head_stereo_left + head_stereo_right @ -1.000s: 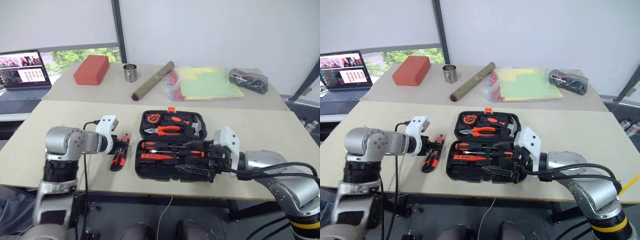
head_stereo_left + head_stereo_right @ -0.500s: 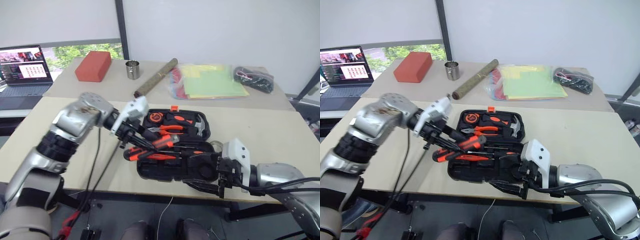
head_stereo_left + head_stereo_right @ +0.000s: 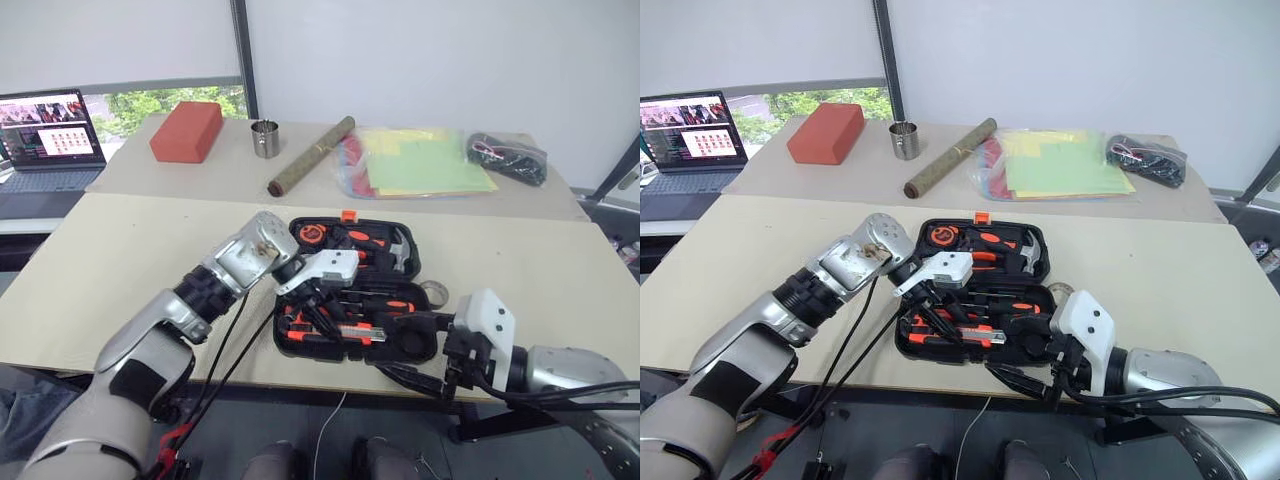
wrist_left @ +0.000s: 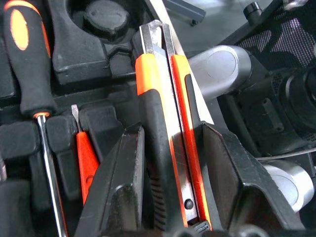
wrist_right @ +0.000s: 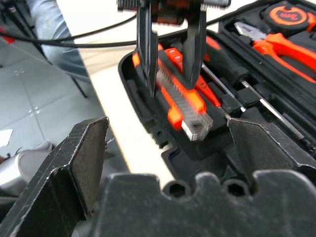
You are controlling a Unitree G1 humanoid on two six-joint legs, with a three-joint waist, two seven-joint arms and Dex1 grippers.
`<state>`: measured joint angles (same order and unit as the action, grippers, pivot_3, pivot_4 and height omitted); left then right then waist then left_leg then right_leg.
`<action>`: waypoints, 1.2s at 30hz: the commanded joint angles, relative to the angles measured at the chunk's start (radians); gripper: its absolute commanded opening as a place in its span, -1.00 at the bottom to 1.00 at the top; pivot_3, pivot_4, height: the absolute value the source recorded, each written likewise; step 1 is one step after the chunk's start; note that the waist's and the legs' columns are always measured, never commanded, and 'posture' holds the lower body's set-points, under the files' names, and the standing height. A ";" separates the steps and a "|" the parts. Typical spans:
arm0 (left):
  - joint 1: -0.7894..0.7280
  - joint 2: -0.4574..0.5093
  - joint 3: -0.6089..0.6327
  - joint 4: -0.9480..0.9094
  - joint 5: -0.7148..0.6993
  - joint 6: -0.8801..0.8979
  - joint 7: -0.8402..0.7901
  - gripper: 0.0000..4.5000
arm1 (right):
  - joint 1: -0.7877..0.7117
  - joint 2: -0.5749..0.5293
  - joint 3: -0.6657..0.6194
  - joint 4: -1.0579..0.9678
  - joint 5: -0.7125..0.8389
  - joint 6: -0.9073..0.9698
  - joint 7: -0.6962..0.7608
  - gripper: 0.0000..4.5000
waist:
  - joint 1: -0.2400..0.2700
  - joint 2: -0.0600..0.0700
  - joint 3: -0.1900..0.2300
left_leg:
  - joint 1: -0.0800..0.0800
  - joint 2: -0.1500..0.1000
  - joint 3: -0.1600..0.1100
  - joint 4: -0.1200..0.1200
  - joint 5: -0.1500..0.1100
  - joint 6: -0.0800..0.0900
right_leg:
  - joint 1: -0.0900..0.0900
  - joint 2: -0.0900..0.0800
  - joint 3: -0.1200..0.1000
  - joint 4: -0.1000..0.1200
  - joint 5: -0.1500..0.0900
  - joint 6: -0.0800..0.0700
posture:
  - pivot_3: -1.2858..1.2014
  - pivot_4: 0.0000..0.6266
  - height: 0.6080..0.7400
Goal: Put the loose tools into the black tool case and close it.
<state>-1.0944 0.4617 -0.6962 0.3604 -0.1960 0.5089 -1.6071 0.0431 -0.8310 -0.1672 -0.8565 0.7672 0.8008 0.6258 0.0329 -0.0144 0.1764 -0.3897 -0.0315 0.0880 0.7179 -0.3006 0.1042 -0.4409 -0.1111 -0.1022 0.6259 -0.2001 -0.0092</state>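
Note:
The black tool case [image 3: 296,228] lies open on the near table. My left gripper [image 3: 318,308] is shut on the black-and-orange utility knife [image 4: 165,138] and holds it low over the case's near half. I cannot tell whether the knife touches the case. A screwdriver [image 4: 29,64] with an orange-and-black handle and a small orange tester pen [image 4: 84,153] lie in slots beside the knife. My right gripper [image 3: 405,350] stands open at the case's near right corner, nothing between its fingers. It points toward the knife [image 5: 190,106].
Pliers [image 5: 281,49], a hammer [image 3: 400,250] and a tape measure [image 3: 310,235] sit in the case's far half. A tape roll [image 3: 432,292] lies right of the case. On the far table are a red block [image 3: 187,131], metal cup [image 3: 265,139], rolled tube [image 3: 308,157] and folders; the laptop [image 3: 45,140] is on a separate desk to the left.
My left arm has lifted the utility knife from the table left of the case, swung right over the case and rolled its wrist. The right gripper drew back slightly toward the near edge.

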 commanded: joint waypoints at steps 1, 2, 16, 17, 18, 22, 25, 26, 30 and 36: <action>-0.042 -0.033 0.007 0.014 -0.003 0.057 -0.007 -0.39 | 0.005 0.003 -0.022 -0.041 0.005 -0.014 -0.021 1.00 | 0.004 0.000 0.000 | 0.000 0.000 0.000 0.001 -0.001 0.001 | 0.000 0.000 0.000 0.000 0.001 -0.001 | 0.03 -0.52 0.94; -0.043 -0.039 0.007 0.014 -0.001 0.065 -0.007 -0.39 | 0.008 0.003 -0.023 -0.042 0.005 -0.015 -0.024 1.00 | 0.004 0.000 0.000 | -0.001 0.000 0.000 0.002 -0.001 0.002 | 0.000 0.000 0.000 0.000 0.001 -0.001 | 0.03 -0.52 0.94; -0.047 -0.044 0.026 -0.004 -0.047 0.138 -0.007 0.09 | -0.038 0.012 0.015 0.008 -0.011 -0.029 -0.025 1.00 | 0.004 0.000 0.000 | -0.004 -0.001 0.000 0.009 -0.004 0.007 | 0.000 -0.001 0.001 -0.001 0.002 0.005 | 0.03 -0.52 0.94; -0.045 -0.043 0.037 -0.004 -0.044 0.123 -0.007 0.26 | -0.043 0.012 0.018 0.011 -0.013 -0.029 -0.024 1.00 | 0.004 0.000 0.000 | -0.004 -0.001 0.000 0.009 -0.004 0.007 | 0.000 -0.001 0.001 -0.001 0.003 0.005 | 0.03 -0.52 0.94; -0.049 -0.040 0.051 -0.003 -0.052 0.124 -0.007 0.41 | -0.047 0.013 0.019 0.014 -0.012 -0.029 -0.023 1.00 | 0.004 0.000 0.000 | -0.004 -0.001 0.000 0.009 -0.004 0.007 | 0.000 -0.001 0.001 -0.001 0.003 0.005 | 0.03 -0.52 0.94; -0.064 -0.019 0.127 -0.004 -0.127 0.152 -0.007 1.00 | -0.050 0.012 0.018 0.020 -0.010 -0.030 -0.016 1.00 | 0.005 0.000 0.000 | -0.004 -0.001 0.000 0.009 -0.004 0.007 | 0.000 -0.001 0.001 -0.001 0.003 0.005 | 0.03 -0.52 0.94; -0.042 0.017 0.162 0.029 -0.141 0.107 -0.007 1.00 | -0.045 0.012 0.012 0.024 -0.006 -0.030 -0.011 1.00 | 0.004 0.000 0.000 | -0.004 -0.001 0.000 0.010 -0.004 0.007 | 0.000 -0.001 0.001 -0.001 0.003 0.005 | 0.03 -0.52 0.94; -0.033 0.029 0.168 0.033 -0.150 0.098 -0.007 0.90 | -0.043 0.012 0.012 0.025 -0.006 -0.031 -0.009 1.00 | 0.004 0.000 0.000 | -0.004 -0.001 0.000 0.010 -0.004 0.007 | 0.000 -0.001 0.001 -0.001 0.003 0.005 | 0.03 -0.52 0.94; -0.003 0.058 0.188 0.042 -0.135 0.019 -0.007 0.33 | -0.042 0.006 0.009 0.029 -0.004 -0.030 -0.001 1.00 | 0.004 0.000 0.000 | -0.004 -0.001 0.000 0.010 -0.004 0.007 | 0.000 -0.001 0.001 0.000 0.003 0.005 | 0.03 -0.52 0.94; 0.058 0.113 0.156 0.041 -0.049 -0.152 -0.007 -0.56 | -0.040 0.000 -0.002 0.031 0.000 -0.027 0.011 1.00 | 0.004 0.000 0.000 | -0.004 -0.002 0.000 0.010 -0.004 0.007 | 0.001 -0.001 0.001 -0.001 0.003 0.006 | 0.03 -0.52 0.94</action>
<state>-1.0405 0.5623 -0.5368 0.4207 -0.2678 0.4183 -1.6077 0.0073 -0.8259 -0.1378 -0.8112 0.7599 0.7961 0.6309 0.0370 -0.0142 0.1764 -0.3934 -0.0336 0.0882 0.7279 -0.3049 0.1111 -0.4403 -0.1124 -0.1017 0.6253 -0.1969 -0.0037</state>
